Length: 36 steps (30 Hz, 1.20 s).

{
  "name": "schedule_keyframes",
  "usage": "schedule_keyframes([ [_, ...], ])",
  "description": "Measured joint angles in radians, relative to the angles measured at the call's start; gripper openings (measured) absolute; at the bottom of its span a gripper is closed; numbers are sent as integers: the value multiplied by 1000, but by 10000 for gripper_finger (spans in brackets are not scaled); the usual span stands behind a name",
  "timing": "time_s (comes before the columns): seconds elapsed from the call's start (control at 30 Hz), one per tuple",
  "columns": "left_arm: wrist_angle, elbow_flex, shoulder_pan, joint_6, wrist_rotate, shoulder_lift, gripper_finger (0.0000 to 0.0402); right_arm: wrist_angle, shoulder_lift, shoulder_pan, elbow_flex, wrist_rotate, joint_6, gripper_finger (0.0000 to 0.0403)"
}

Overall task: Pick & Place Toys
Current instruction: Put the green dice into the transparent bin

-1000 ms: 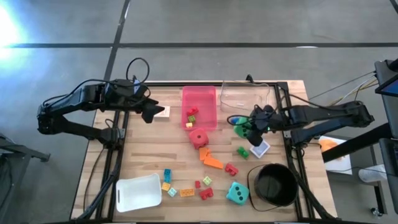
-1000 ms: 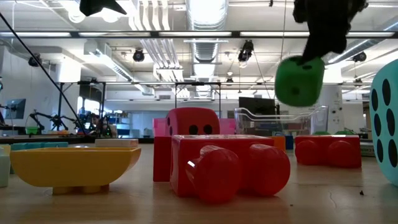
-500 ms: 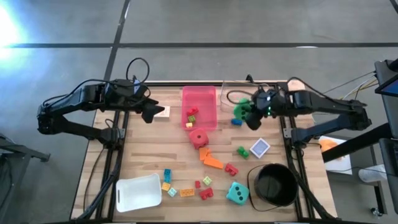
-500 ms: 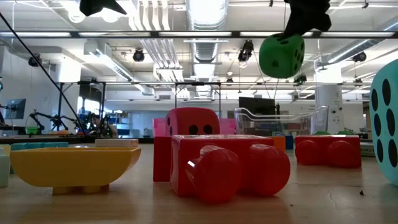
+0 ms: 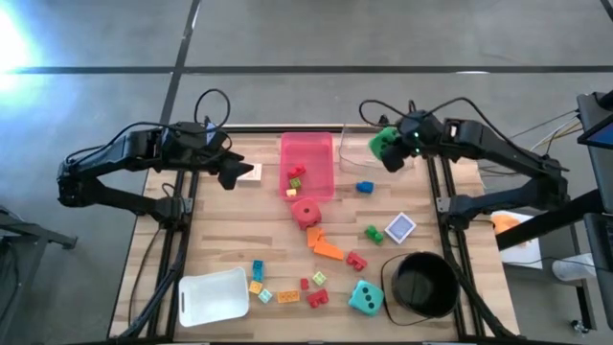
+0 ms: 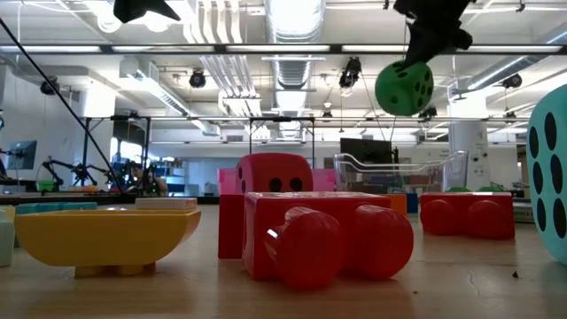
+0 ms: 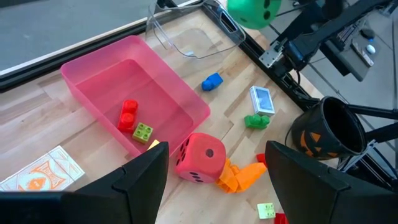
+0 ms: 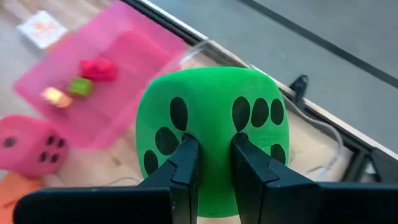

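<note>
From above, you see your right gripper [image 5: 391, 151] clenched on the green die [image 5: 382, 144], holding it in the air over the clear tray [image 5: 356, 146] at the far right of the table [image 5: 220, 240]; the pink tray [image 5: 308, 144] beside it holds a few small bricks, and the red die [image 5: 306, 212] sits just off its near end. A blue brick [image 5: 364, 187], a green brick [image 5: 374, 233] and a patterned card [image 5: 399, 228] lie between the clear tray and the black bucket [image 5: 420, 285], with the teal die [image 5: 364, 298] just beside the bucket. Your left gripper [image 5: 230, 172] waits near the far left edge, its fingers spread and holding nothing, next to an orange-printed card [image 5: 251, 172]. In the low view a red brick [image 6: 328, 235] fills the foreground, a yellow brick [image 6: 102, 237] is beside it, and the green die hangs high over the clear tray. Your left wrist view shows an orange jack-o'-lantern face on the bucket [image 7: 326, 134]. In your right wrist view both fingers [image 8: 186, 165] press into the green die's dotted face. No writing can be read.
</note>
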Motion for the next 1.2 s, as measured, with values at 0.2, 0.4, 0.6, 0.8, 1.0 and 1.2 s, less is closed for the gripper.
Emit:
schedule_keyframes([
  [0.2,0,0,0,3,0,0,271,-6,71,-94,-15,1,-70,53],
  [0.4,0,0,0,3,0,0,271,-5,194,-154,-17,-2,-134,49],
  [0.6,0,0,0,0,0,0,271,-13,303,-188,-21,-2,-152,49],
  [0.8,0,0,0,-8,0,0,272,-24,384,-216,-37,-1,-124,45],
  [1.0,0,0,0,-4,0,0,271,-18,441,-216,-44,17,-115,44],
  [1.2,0,0,0,0,0,0,271,-12,477,-216,-68,18,-115,44],
])
